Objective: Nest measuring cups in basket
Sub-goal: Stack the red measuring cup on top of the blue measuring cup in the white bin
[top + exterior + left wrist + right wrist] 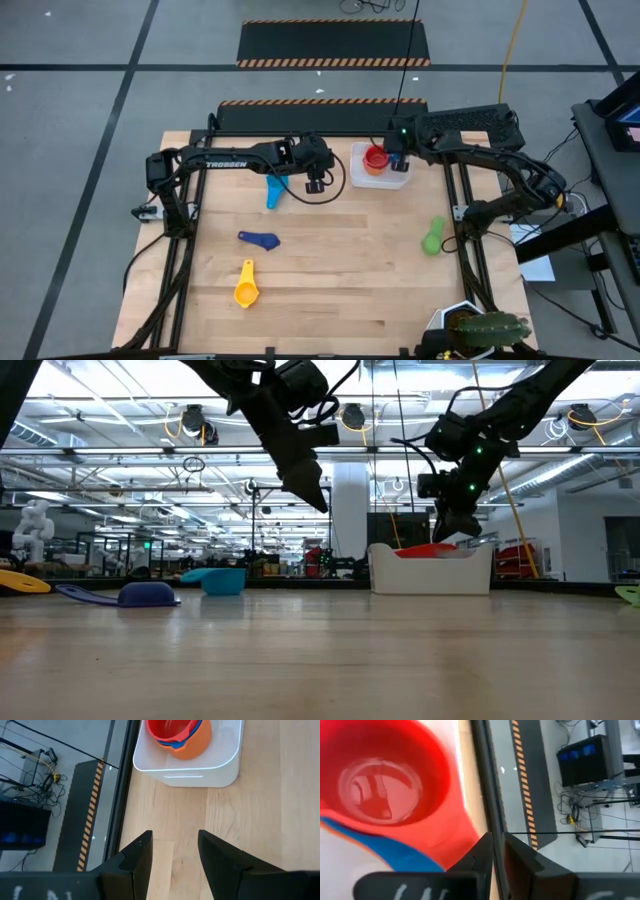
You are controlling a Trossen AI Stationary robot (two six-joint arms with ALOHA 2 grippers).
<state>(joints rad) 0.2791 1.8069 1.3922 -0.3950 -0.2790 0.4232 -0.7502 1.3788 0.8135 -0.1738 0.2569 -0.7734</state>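
The white basket [392, 180] stands at the table's far edge, with the red cup [385, 780] nested on a blue cup [192, 735] and an orange cup [192, 750]. My right gripper [398, 162] hangs over the basket's right part, shut on the red cup. My left gripper [315, 185] hovers open above bare table, left of the basket. A light blue cup [273, 190], a navy cup [260, 239], a yellow cup [246, 285] and a green cup [433, 236] lie on the table. My right gripper pinches the red cup's flat handle at its free end [470, 837] between its two fingers, coming from above and pointing down. The bowl sits in the stack inside the basket, and the handle slants up toward the fingers [440, 546].
A cactus in a white pot [480, 328] stands at the table's near right corner. Black frame rails run along the left and right sides of the table. The wood between the loose cups and the near edge is bare.
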